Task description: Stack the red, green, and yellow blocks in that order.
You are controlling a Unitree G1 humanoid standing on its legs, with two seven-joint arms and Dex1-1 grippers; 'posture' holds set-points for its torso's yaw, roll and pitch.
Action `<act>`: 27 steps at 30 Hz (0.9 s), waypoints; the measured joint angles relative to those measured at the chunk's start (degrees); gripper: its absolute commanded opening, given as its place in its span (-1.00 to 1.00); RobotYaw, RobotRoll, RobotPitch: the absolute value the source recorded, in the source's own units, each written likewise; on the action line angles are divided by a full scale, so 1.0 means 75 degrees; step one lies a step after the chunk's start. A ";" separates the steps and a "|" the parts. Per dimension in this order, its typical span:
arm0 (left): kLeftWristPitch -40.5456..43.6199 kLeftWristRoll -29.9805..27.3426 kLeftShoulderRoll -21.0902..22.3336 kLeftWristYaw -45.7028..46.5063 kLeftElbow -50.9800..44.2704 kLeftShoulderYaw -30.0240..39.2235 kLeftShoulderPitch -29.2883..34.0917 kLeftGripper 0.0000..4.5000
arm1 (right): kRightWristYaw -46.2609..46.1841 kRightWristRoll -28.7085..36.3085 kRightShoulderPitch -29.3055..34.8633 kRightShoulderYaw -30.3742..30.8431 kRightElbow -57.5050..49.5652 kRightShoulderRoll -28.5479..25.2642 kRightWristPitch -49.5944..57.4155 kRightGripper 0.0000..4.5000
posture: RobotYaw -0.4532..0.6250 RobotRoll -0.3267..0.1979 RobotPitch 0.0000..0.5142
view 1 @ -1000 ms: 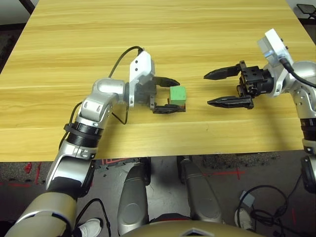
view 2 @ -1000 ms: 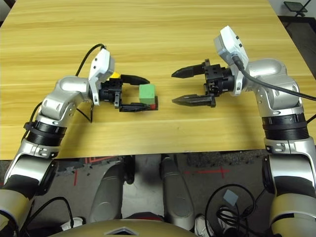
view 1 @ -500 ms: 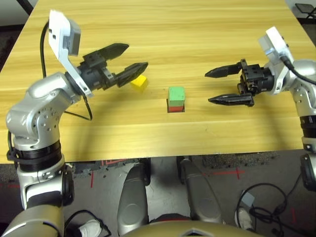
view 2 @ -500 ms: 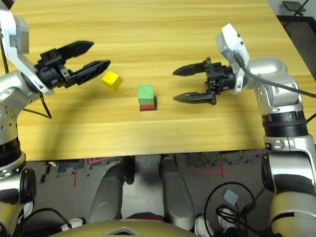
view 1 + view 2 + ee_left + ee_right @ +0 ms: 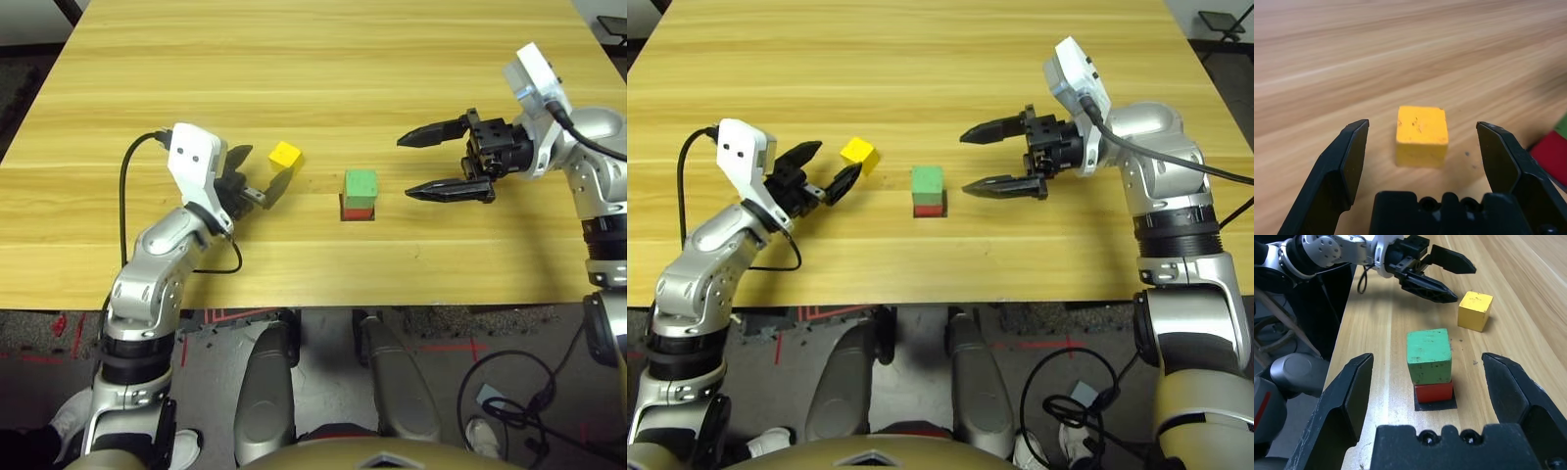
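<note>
We are lining our left claw [image 5: 1420, 161], fingers apart, around the yellow block [image 5: 1421, 133]: seemingly light, rigid; grip opposite flat faces.

Left pincer [image 5: 263, 176]: jaws spread wide, yellow block [image 5: 285, 155] lying just ahead of the tips on bare desk [image 5: 294, 59], open wood on both its flanks. Right pincer [image 5: 438, 164]: jaws spread wide, nothing between them; the green block [image 5: 361, 184] atop the red block [image 5: 357, 210] stands ahead of its tips, apart from them. Bare desk separates the yellow block from that stack.
</note>
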 measured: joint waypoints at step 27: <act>-0.1287 0.0613 -0.0206 -0.0456 0.2222 -0.0427 -0.0608 0.82 | -0.0411 0.0257 0.0197 -0.0051 -0.0662 -0.0037 0.0505 1.00 | -0.33 -0.26 0.22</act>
